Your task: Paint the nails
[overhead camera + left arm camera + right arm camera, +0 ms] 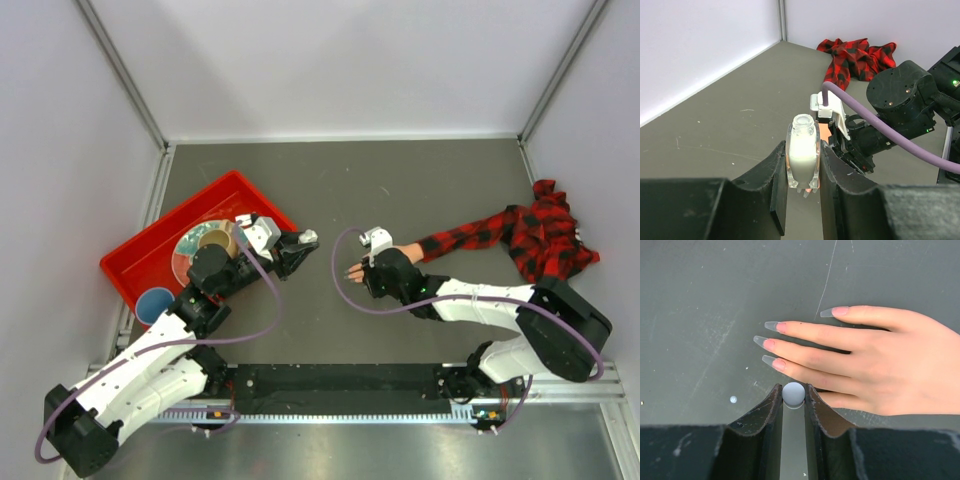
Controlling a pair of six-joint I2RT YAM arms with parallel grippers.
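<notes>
The peach fake hand (875, 365) lies flat on the dark table, fingers pointing left, with long clear nails (771, 326) on pink tips. Its red-and-black plaid sleeve (480, 232) runs off to the right. My right gripper (793, 388) is shut on a round grey-white brush cap (793, 395), right beside the lowest visible finger; the brush below it is hidden. In the top view this gripper (362, 270) is over the hand's fingers. My left gripper (802, 145) is shut on a small clear uncapped bottle (803, 161) of white liquid, held upright left of the hand (308, 238).
A red tray (140, 255) at the left holds a plate (192, 250) and a blue cup (155, 303). The plaid cloth piles up at the right wall (548, 235). Purple cables loop from both wrists. White walls close in the table.
</notes>
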